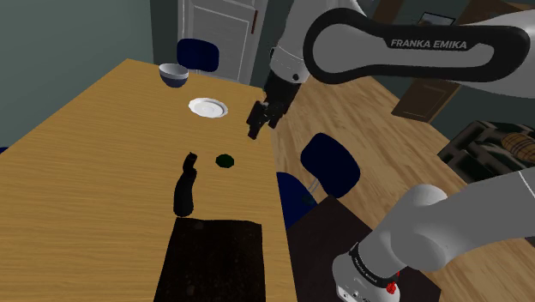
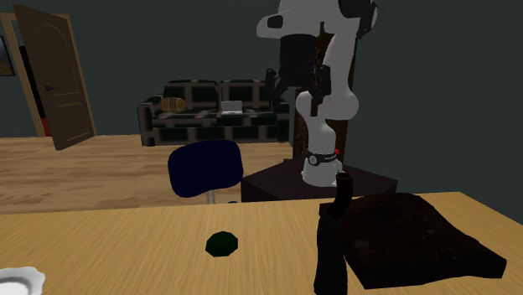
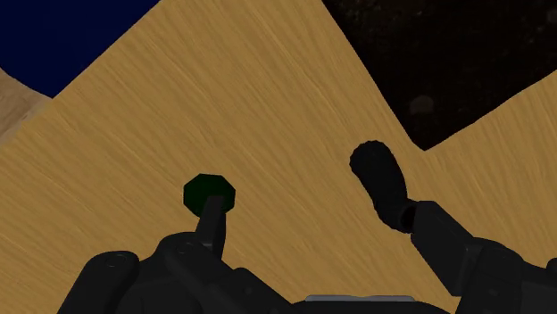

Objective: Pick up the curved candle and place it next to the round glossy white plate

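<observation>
The curved candle [image 1: 185, 185] is a black, bent stick standing upright on the wooden table [image 1: 94, 146], just beyond the edge of a black mat [image 1: 213, 262]. The round white plate [image 1: 208, 107] sits farther along the table. My gripper [image 1: 261, 123] hangs open in the air above the table's edge on the shoulder view's right, apart from both. In the wrist view the open gripper [image 3: 321, 230] looks down from a height. The candle [image 3: 379, 178] shows beside one fingertip [image 3: 436, 234], far below it and not held. The second exterior view has the candle [image 2: 330, 245] next to the mat [image 2: 411, 239].
A small dark green object [image 1: 225, 160] lies on the table between candle and gripper, also [image 3: 210, 191]. A bowl [image 1: 174, 75] stands beyond the plate. Blue chairs [image 1: 330, 163] stand along the table's side near the stand. A sofa [image 2: 214, 109] stands at the far wall.
</observation>
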Available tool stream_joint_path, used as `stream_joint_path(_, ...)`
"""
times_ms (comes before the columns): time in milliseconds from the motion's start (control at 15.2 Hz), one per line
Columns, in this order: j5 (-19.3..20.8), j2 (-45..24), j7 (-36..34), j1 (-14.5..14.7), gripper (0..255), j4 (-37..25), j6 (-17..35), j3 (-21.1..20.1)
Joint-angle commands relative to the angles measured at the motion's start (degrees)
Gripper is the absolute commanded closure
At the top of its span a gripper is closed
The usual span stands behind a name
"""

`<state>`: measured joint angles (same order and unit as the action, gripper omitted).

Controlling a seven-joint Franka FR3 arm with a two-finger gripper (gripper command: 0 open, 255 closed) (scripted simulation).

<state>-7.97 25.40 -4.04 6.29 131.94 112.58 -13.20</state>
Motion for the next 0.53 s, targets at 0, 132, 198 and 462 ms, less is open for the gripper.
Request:
stream_joint_path(0, -0.8, -3.1, -1.8, 0.6, 0, -1.2, 2.2, -1.6)
stream_joint_path(132, -1.2, -6.4, -3.5, 1.1, 0, -2.9, 4.2, -3.0)
stream_joint_path(198, -1.4, -8.1, -4.3, 1.4, 0, -3.9, 5.2, -3.7)
stream_joint_path(462, -1.2, -15.3, -7.9, 2.3, 0, -8.3, 8.6, -6.4)
